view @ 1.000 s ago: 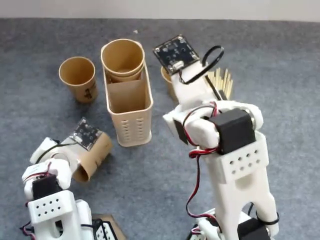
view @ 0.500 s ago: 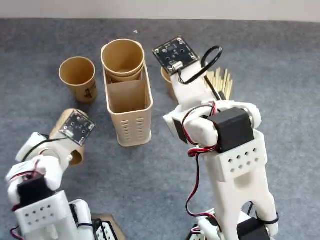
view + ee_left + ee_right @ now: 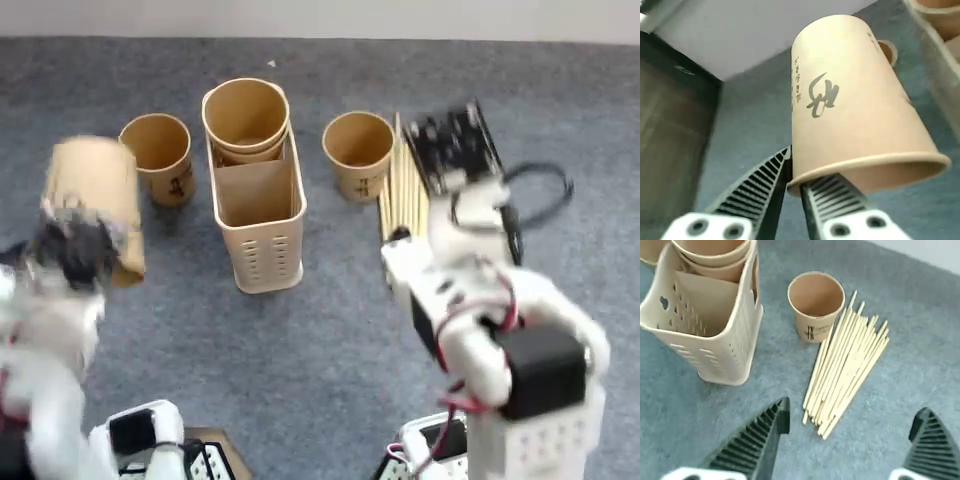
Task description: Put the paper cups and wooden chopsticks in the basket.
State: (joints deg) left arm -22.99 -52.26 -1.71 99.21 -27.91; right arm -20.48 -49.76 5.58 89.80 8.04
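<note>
Paper cup [image 3: 850, 110] rim pinched by left claw [image 3: 794, 172], clear in wrist view.

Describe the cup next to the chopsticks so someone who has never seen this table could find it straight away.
Find the cream basket in the middle of the grey table. On its right-arm side a brown paper cup stands upright. It alone has the bundle of chopsticks lying right beside it; the stack sits in the basket and the other cups are on its far side.
</note>
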